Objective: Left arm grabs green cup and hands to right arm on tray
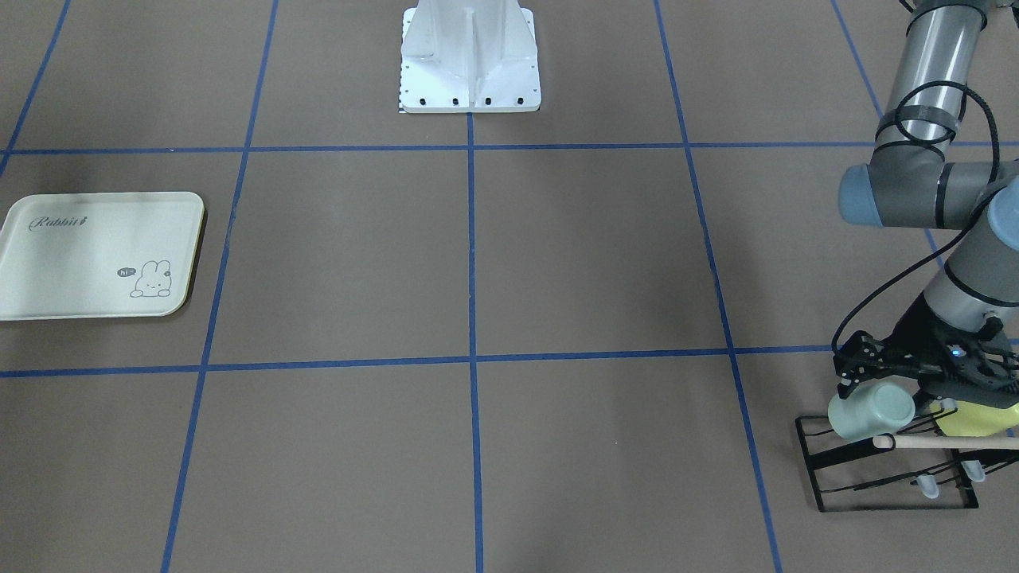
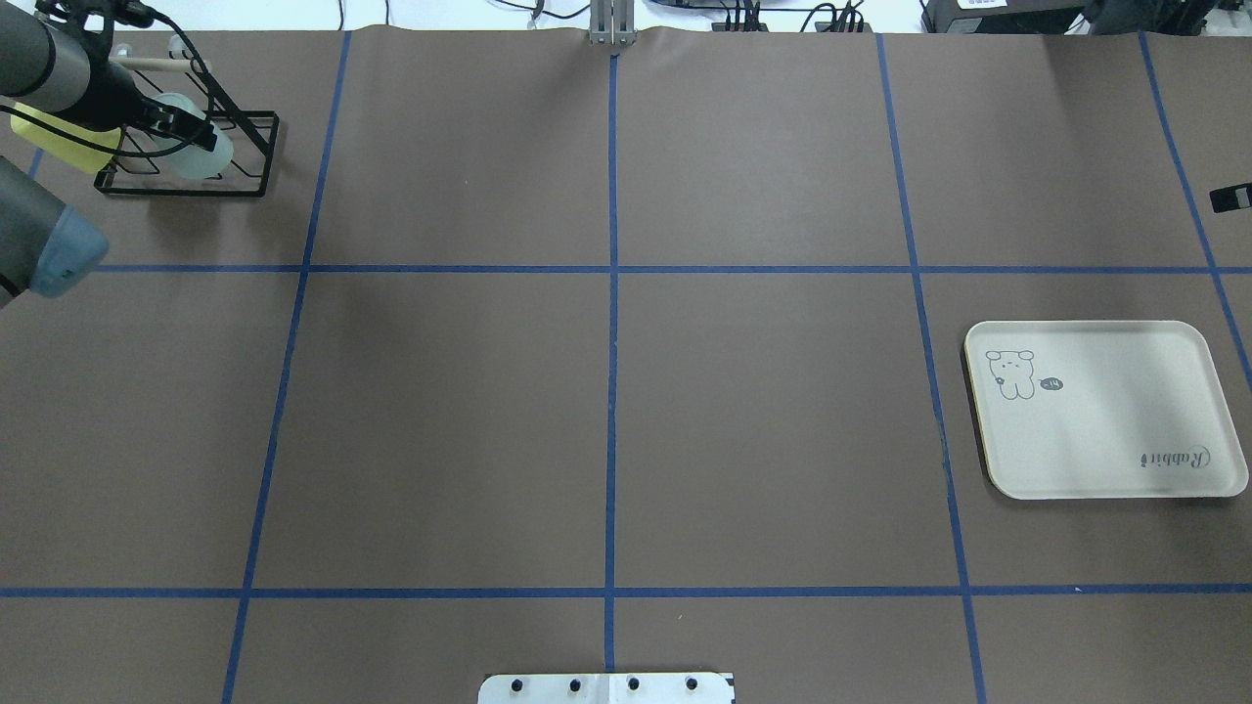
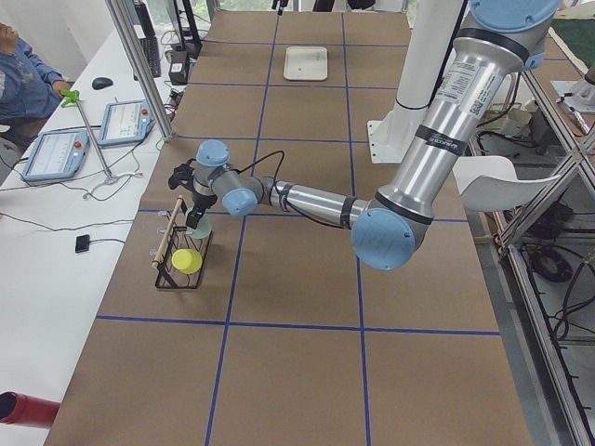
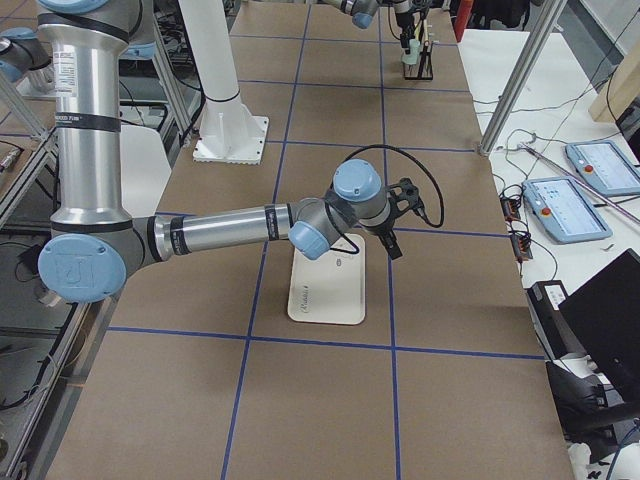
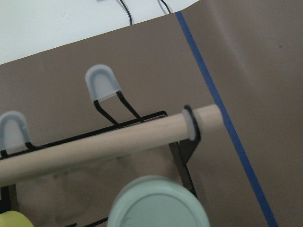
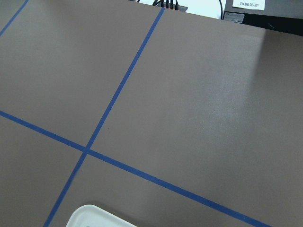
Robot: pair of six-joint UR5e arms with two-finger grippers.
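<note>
Sitting on the rack (image 1: pixel 848 455), the green cup (image 1: pixel 872 412) could be snagged by the bar (image 5: pixel 94 144) when pulled. Whether the left gripper (image 1: pixel 876 380) holds it cannot be told.

At your black left gripper (image 1: pixel 860 388), you see a pale mint-green cup (image 1: pixel 876 412), a yellow-green cup (image 1: pixel 985 417) just beside it, a black wire rack (image 1: pixel 820 455) with pale wooden rod (image 1: pixel 947 440). Well away from the gripper: a cream tray (image 1: pixel 87 247), grey "Rabbit" lettering and bunny drawing, on brown table (image 1: pixel 589 263) gridded in blue tape (image 1: pixel 471 263).
</note>
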